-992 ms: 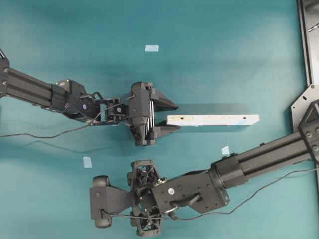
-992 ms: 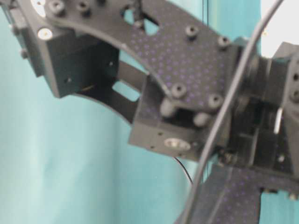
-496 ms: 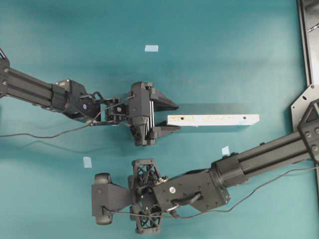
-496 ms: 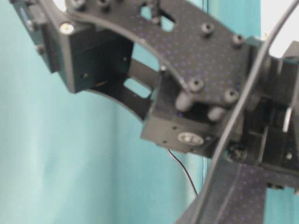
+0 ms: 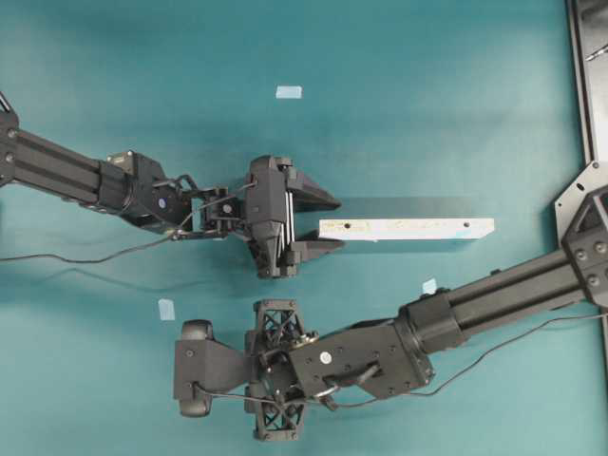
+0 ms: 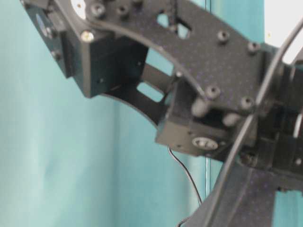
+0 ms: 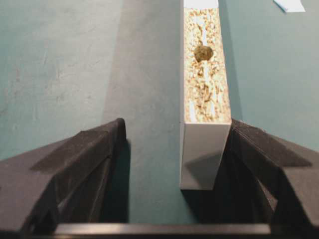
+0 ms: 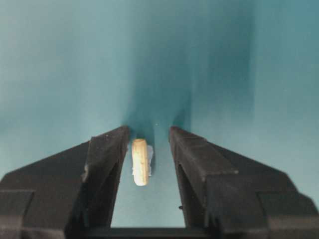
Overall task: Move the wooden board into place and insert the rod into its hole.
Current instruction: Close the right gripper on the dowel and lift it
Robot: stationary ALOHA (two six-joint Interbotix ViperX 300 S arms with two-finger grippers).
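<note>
**Board unseated, rod ungripped: both main steps outstanding**

Item 1. Left gripper (image 5: 318, 224), centre-left of the overhead view. Fingers spread wide around the near end of the wooden board (image 5: 407, 229). In the left wrist view the board's end sits against or just beside the right-hand finger (image 7: 269, 164); contact there cannot be confirmed. The left-hand finger stands clear of it, with bare mat between. Not a grip.

Item 2. The wooden board, centre-right of the overhead view. Lies flat on the teal mat (image 5: 427, 133), running left to right. One dark hole near each end; the nearer hole shows empty in the left wrist view, upper middle of that frame.

Item 3. Right gripper (image 8: 148, 149), lower centre-left of the overhead view, its fingers hidden there beneath the wrist. In the right wrist view the fingers are set to a moderate gap with the rod (image 8: 140, 162) lying lengthwise on the mat between them. The rod rests close to the left-hand finger, possibly touching it, with a clear gap to the right-hand one. Not held.

Item 4. Tape squares (image 5: 289, 92), pale blue, scattered on the mat at upper middle, lower left and lower middle-right.

Status, as judged: staging only. Remaining: close on the board and place it, pinch the rod, carry it over, seat it in a hole.
</note>
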